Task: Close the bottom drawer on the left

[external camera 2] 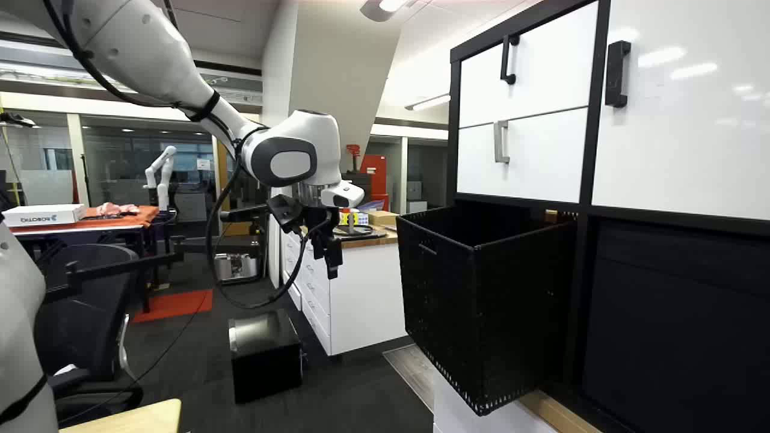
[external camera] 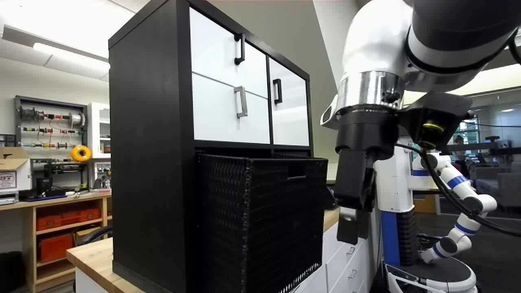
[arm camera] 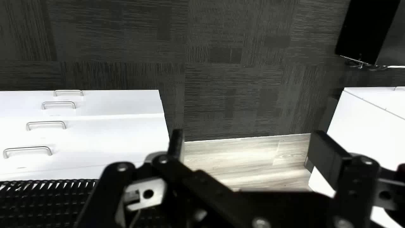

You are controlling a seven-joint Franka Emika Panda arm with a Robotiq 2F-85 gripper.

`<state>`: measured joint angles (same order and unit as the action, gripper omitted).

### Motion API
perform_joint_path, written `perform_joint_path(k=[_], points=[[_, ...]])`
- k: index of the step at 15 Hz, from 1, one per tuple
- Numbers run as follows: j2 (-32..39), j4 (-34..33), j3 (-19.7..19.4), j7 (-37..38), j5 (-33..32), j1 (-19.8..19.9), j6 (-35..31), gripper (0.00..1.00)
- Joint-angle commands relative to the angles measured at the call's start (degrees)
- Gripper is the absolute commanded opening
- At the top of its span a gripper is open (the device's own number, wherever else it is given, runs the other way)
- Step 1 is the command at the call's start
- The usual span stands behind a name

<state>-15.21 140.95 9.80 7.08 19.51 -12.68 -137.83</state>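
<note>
The bottom left drawer is a black woven basket (external camera: pixel 285 219); it also shows in an exterior view (external camera 2: pixel 442 288). It stands pulled well out of the black cabinet (external camera: pixel 146 154), below two white drawers. Its rim and a cut-out grip in its front are visible. Part of its woven side shows at the lower left of the wrist view (arm camera: pixel 38 204). My gripper (external camera: pixel 355 224) points down in front of the basket's front face, with a gap between them in an exterior view (external camera 2: pixel 332 261). In the wrist view its fingers (arm camera: pixel 248 139) are wide apart with nothing between them.
White drawer units with wire handles (arm camera: pixel 44 136) stand below and beside the cabinet. A wooden counter (external camera: pixel 91 258) carries the cabinet. A black box (external camera 2: pixel 264 355) stands on the floor. A cable (external camera 2: pixel 222 288) hangs in a loop from the arm.
</note>
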Motion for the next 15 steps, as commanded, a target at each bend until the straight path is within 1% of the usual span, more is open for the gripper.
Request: perform_joint_path(k=[1, 11, 12, 14, 15], points=[[-0.02, -0.07, 0.06, 0.02, -0.02, 0.09, 0.14, 1.0], [-0.02, -0.07, 0.06, 0.02, -0.02, 0.09, 0.14, 1.0], [0.11, -0.06, 0.22, 0.32, -0.81, 0.31, 0.07, 1.0], [0.58, 0.49, 1.91, 3.61, -9.13, 2.48, -1.38, 1.0], [0.92, 0.6, 2.14, 4.08, -12.78, 3.17, -1.65, 1.0]])
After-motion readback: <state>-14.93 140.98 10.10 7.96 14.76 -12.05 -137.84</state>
